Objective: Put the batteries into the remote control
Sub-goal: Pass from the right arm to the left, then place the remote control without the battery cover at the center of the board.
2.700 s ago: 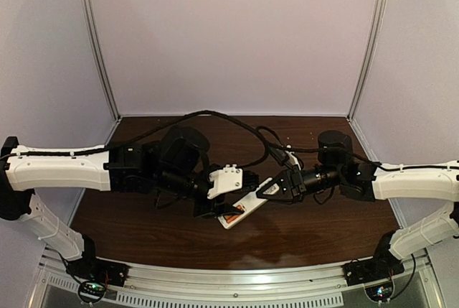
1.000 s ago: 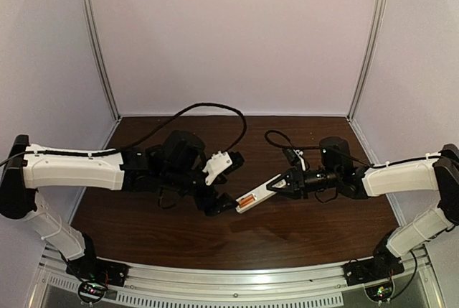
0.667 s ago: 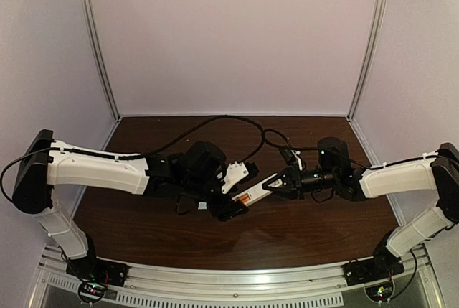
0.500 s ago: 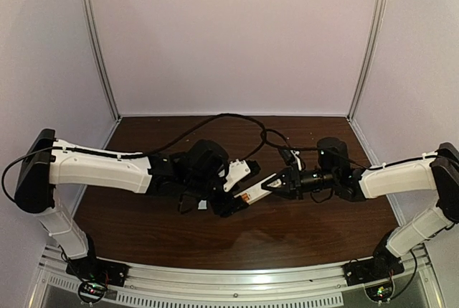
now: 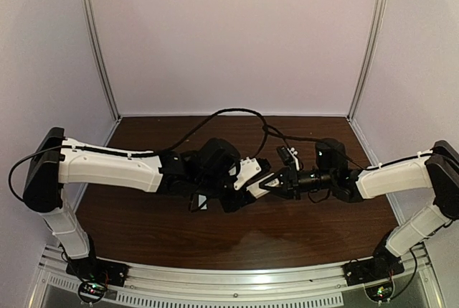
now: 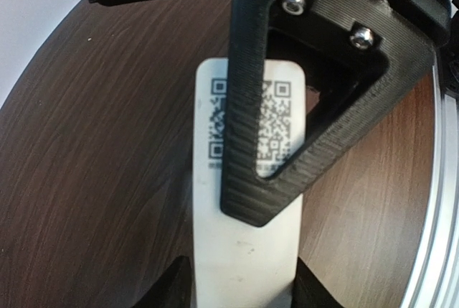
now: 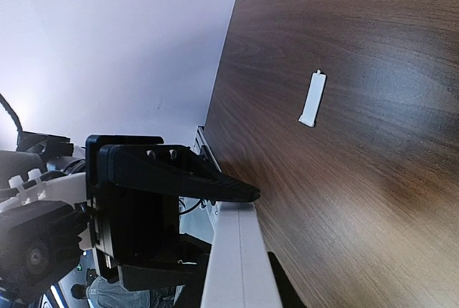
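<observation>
Change: left claw [image 6: 244, 295] has closed in from well apart. It and right claw [image 7: 247, 225] are both clamped on remote control [image 6: 247, 250], held above desk [image 7: 344, 179], centre. batteries hidden. cover plate [image 7: 312, 98] lies on desk; likely handover or regrip before refitting.

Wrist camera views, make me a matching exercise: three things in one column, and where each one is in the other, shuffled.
Things:
1 slim white remote control
2 small white rectangular cover plate
3 black QR code label

Places:
A lying on the dark wooden table
B printed on the remote control
C gripped by the right gripper

Pairs: 1-C, 2-A, 3-B
</observation>
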You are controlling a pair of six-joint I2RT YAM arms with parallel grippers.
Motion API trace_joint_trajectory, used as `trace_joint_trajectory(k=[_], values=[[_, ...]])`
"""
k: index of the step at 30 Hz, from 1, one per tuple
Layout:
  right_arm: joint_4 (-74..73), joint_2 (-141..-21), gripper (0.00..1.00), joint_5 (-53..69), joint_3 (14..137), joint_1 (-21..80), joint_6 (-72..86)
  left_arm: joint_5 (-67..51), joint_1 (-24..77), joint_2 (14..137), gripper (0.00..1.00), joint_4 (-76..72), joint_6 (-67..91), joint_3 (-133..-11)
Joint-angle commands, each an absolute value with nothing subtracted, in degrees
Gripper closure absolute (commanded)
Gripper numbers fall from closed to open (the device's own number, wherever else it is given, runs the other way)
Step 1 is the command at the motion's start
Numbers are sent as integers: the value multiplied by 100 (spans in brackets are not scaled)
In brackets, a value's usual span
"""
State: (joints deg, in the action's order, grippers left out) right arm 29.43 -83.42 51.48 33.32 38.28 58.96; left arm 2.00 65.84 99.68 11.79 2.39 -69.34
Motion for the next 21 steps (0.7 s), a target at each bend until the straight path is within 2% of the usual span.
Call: trace_joint_trajectory(k=[1,3,5,10,12,14,15,21], values=[[3191,-8394,100,5163,3290,3903,5920,294,6606,10118,58,1071,114,-7169],[3190,-8394,100,5168,3289,3902,5914,280,6607,10133,64,1087,102,-7172],[3168,-8405,93,5183,3293,3893,5881,251,6609,10134,68,1105,118,-7157],[2677,-8254,53,5134,3417,3659,5569,202,6604,10114,73,1218,233,-7017],[2276,-8107,40,5097,3521,3425,5315,196,6609,10097,73,1237,299,-6884],[1849,-7904,22,5026,3619,3096,5075,190,6600,10086,73,1275,368,-6769],[1654,-7811,17,4970,3682,2968,4940,179,6589,10089,74,1289,395,-6712],[588,-7448,12,4738,3945,2129,4344,22,6389,10129,73,1325,588,-6456]])
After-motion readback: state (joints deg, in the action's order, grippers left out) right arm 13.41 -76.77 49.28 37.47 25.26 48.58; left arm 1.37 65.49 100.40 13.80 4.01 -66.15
